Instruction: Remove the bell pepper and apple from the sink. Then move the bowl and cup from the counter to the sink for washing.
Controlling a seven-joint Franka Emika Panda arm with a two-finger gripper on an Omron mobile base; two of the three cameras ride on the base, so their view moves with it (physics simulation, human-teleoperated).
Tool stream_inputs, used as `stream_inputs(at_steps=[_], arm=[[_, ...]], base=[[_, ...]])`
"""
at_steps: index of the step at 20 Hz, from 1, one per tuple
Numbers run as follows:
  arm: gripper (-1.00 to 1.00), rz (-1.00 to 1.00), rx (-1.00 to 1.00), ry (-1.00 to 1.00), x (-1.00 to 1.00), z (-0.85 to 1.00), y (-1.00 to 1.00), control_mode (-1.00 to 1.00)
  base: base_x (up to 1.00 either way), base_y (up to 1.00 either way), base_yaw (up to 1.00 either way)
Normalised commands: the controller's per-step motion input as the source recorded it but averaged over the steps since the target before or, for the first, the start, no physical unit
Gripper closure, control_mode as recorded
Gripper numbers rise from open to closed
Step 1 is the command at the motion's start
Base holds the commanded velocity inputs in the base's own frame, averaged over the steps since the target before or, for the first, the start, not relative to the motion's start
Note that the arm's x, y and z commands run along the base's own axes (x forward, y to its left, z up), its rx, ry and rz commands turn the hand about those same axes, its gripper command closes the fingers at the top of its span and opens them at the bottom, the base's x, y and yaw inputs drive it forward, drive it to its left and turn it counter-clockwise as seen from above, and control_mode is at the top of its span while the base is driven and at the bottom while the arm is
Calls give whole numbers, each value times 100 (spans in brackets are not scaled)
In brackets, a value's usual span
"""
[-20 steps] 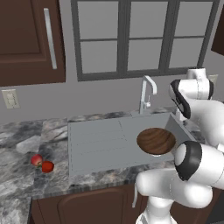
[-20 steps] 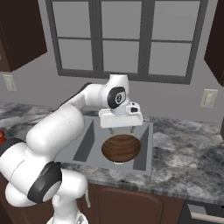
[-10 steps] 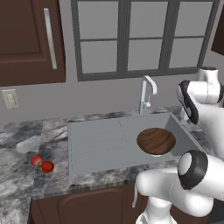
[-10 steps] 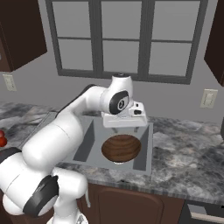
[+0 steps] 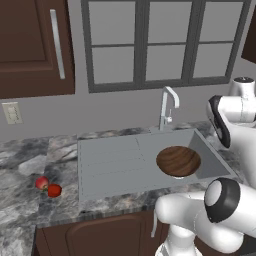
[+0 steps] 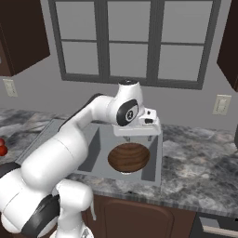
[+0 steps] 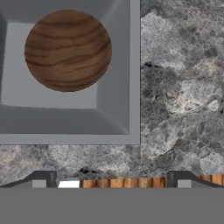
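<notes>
The dark-brown wooden bowl [image 5: 178, 161] [image 6: 128, 157] [image 7: 68, 50] rests upright in the basin of the grey sink [image 5: 115, 162] [image 7: 114, 114], empty. My gripper [image 6: 137, 135] [image 7: 113, 179] hangs open and empty over the sink's right rim, just right of the bowl and apart from it. On the counter [image 5: 20, 165] left of the sink, the apple [image 5: 42, 182] and the bell pepper [image 5: 54, 190] lie side by side. The cup is out of view.
A curved chrome faucet [image 5: 167, 105] rises behind the basin. Marbled worktop [image 6: 200, 158] [image 7: 183, 87] stretches right of the sink. The ribbed drainboard [image 5: 107, 165] takes the sink's left half. Wall cabinets and a window stand behind.
The hand has drifted right, from above the bowl toward the sink's right rim. The bowl stays put in the basin and the jaws remain wide.
</notes>
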Motion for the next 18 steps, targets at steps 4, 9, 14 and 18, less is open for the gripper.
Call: stream_inputs(at_steps=[4, 9, 14, 18], arm=[[-100, -11, -11, 0, -3, 10, -19, -100], [-100, -10, -4, -4, -9, 7, -23, -100], [-100, -5, 0, -17, -11, 3, -19, -100], [-100, -7, 0, -11, -1, 3, -12, -100]], base=[[0, 0, 0], [0, 0, 0], [0, 0, 0], [0, 0, 0]])
